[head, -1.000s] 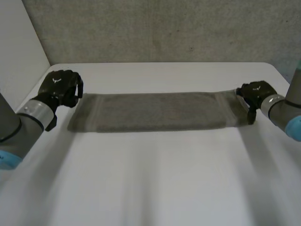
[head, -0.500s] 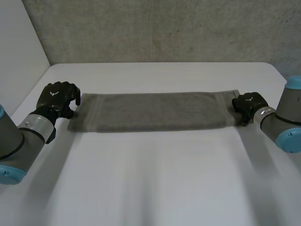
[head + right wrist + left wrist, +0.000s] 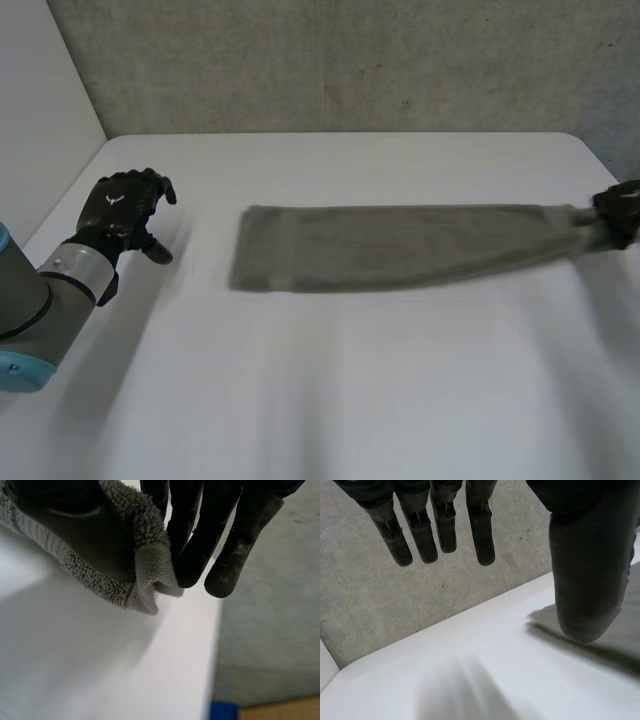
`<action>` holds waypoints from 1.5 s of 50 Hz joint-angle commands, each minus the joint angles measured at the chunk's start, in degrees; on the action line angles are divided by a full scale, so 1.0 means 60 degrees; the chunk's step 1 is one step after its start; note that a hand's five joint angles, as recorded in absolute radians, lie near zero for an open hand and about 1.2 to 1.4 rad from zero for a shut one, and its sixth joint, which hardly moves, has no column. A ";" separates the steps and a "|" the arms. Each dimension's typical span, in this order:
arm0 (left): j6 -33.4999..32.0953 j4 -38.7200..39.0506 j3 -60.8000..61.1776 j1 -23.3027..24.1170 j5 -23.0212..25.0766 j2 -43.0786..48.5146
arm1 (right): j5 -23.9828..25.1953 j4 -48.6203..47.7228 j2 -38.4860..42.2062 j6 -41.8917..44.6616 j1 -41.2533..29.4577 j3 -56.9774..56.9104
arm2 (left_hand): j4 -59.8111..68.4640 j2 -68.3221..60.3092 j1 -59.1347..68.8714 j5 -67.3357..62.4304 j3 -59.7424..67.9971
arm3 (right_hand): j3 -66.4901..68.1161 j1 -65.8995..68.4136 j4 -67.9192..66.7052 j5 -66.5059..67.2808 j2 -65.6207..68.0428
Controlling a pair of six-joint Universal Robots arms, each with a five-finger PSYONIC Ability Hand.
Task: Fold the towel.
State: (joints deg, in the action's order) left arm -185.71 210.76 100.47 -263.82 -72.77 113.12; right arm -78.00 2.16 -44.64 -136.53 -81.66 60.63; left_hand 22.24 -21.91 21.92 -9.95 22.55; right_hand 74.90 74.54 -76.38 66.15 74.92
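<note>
Grey towel [image 3: 400,247]: long flat strip lying across the white table [image 3: 340,400]. Its right end narrows to a bunch near the table's right edge.
R hand [image 3: 620,212]: clamped on that bunched end. In the right wrist view, thumb + fingers [image 3: 195,535] pinch the terry corner [image 3: 145,565] btw them.
L hand [image 3: 125,205]: let go, fingers [image 3: 435,530] straight & spread, nothing in it, hovering over the table's left side.
Towel vs L hand: towel's left short edge is well apart from it, bare table btw. The left wrist view shows a towel corner [image 3: 631,620] just past the thumb, no contact afaict.
Backdrop: rough concrete wall [image 3: 330,60] behind the table.
</note>
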 commanded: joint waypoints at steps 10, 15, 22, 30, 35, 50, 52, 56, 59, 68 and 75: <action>0.0000 0.0001 0.0101 0.0128 0.0014 -0.0015 | -0.0227 0.0534 -0.1348 0.0856 -0.2049 -0.1125 | -0.0714 0.0660 -0.0662 0.0333 -0.0766 | 0.0850 0.0910 -0.0604 0.0641 0.0846; -0.0014 0.0001 0.0131 0.0157 0.0014 -0.0015 | -0.0943 0.0490 -0.0897 0.0885 -0.4957 -0.1739 | -0.0799 0.0744 -0.0746 0.0417 -0.0850 | 0.0850 0.0910 -0.0604 0.0641 0.0846; 0.0000 0.0001 0.0145 0.0172 0.0014 -0.0015 | -0.1457 0.0534 0.0902 0.1002 -0.7640 -0.2865 | -0.0911 0.0856 -0.0858 0.0530 -0.0963 | 0.0850 0.0910 -0.0604 0.0641 0.0846; 0.0000 0.0001 0.0145 0.0215 0.0014 -0.0015 | -0.1971 0.1296 0.2533 0.1237 -0.8685 -0.4289 | -0.0939 0.0885 -0.0886 0.0558 -0.0991 | -0.4607 -0.4547 0.4853 -0.4816 -0.4611; -0.0014 0.0001 0.0145 0.0318 0.0028 -0.0015 | -0.2249 0.1574 0.2431 0.1105 -0.8582 -0.4524 | -0.1023 0.0969 -0.0970 0.0642 -0.1075 | -0.8308 -0.8248 0.8553 -0.8516 -0.8312; -0.0102 0.0118 -0.0074 0.1312 0.0131 0.0014 | -0.1487 0.1823 -0.0748 -0.2162 -0.5594 -0.1213 | -0.0995 0.0941 -0.0942 0.0614 -0.1047 | -0.9261 -0.9201 0.9507 -0.9470 -0.9265; -0.0117 0.0147 -0.0190 0.1546 0.0146 0.0014 | -0.0511 0.1561 -0.1622 -0.2716 -0.4778 0.0579 | -0.0995 0.0941 -0.0942 0.0614 -0.1047 | -0.9289 -0.9229 0.9534 -0.9497 -0.9293; -0.0132 0.0191 -0.0688 0.2206 0.0131 0.0175 | 0.0035 0.0845 -0.2386 -0.3215 -0.4044 0.2326 | -0.0967 0.0913 -0.0914 0.0586 -0.1019 | -1.0098 -1.0038 1.0344 -1.0307 -1.0102; -0.0117 0.0191 -0.1054 0.2499 0.0131 0.0379 | 0.0139 0.0113 -0.2884 -0.3522 -0.3633 0.3484 | -0.0939 0.0885 -0.0886 0.0558 -0.0991 | -1.0187 -1.0126 1.0432 -1.0395 -1.0191; -0.0073 0.0191 -0.1422 0.2926 0.0087 0.0747 | 0.0637 -0.1473 -0.3150 -0.4300 -0.3280 0.4968 | -0.0883 0.0828 -0.0830 0.0502 -0.0935 | -0.9317 -0.9257 0.9563 -0.9526 -0.9321; 0.0000 0.0176 -0.1217 0.2926 0.0043 0.0805 | 0.0813 -0.2160 -0.2814 -0.4476 -0.3221 0.5247 | 0.0484 -0.0538 0.0537 -0.0865 0.0432 | -0.8057 -0.7997 0.8303 -0.8266 -0.8061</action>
State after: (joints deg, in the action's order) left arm -186.08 211.91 92.13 -246.18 -72.34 117.70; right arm -73.71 -7.87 -63.35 -162.82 -101.03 91.45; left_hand 19.80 -19.64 19.70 -8.11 20.35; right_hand 22.69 22.34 -23.03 13.91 21.24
